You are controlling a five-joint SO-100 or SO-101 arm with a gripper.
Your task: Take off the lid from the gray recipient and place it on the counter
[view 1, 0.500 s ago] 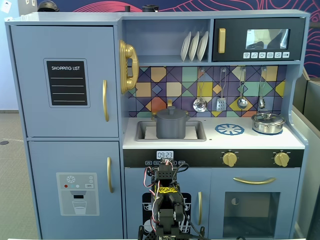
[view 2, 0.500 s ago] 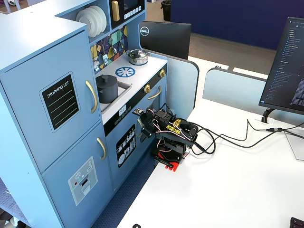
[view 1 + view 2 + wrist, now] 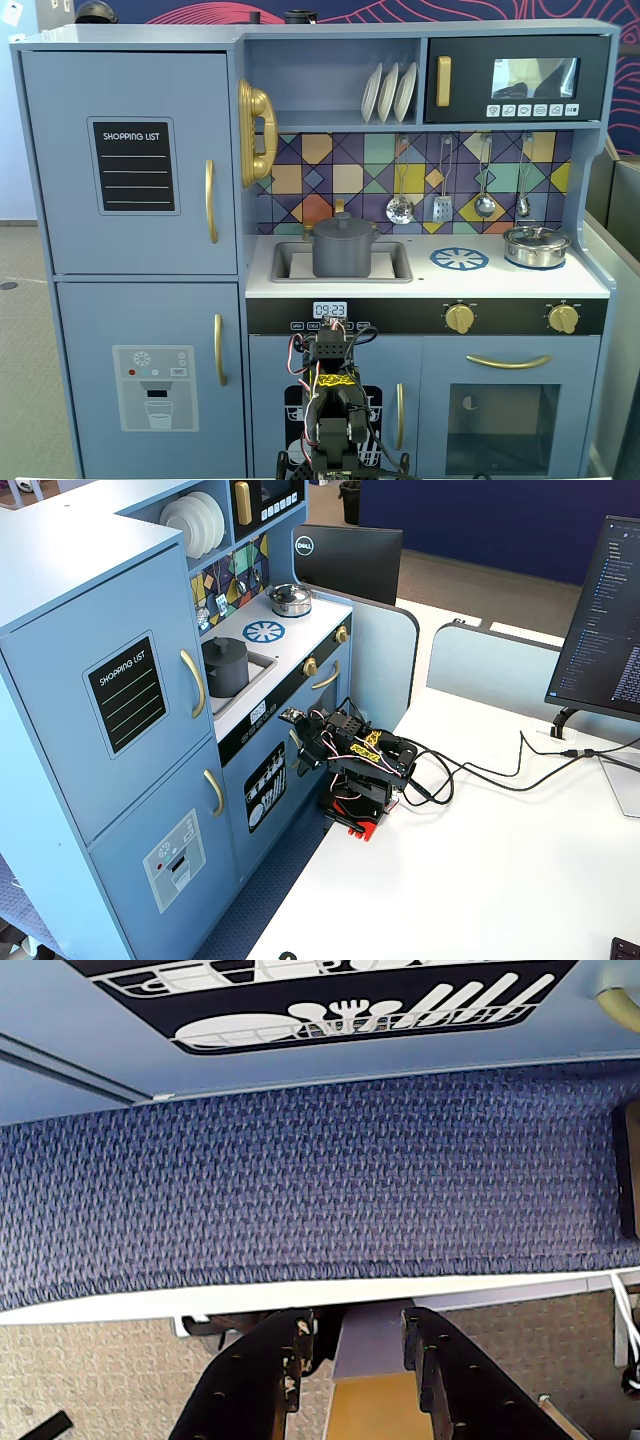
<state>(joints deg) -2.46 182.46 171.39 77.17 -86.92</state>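
Observation:
The gray recipient stands in the recessed sink of the white counter. The dark-gray lid with its small knob sits on the pot. Both also show in the other fixed view, the pot and the lid. My arm is folded low on the table in front of the kitchen's lower doors, well below the counter. My gripper points at the dishwasher door. In the wrist view the gripper is open and empty over blue carpet.
A shiny steel pot with a silver lid stands at the counter's right, beside a blue burner ring. Utensils hang above the counter. Cables and a monitor are on the white table.

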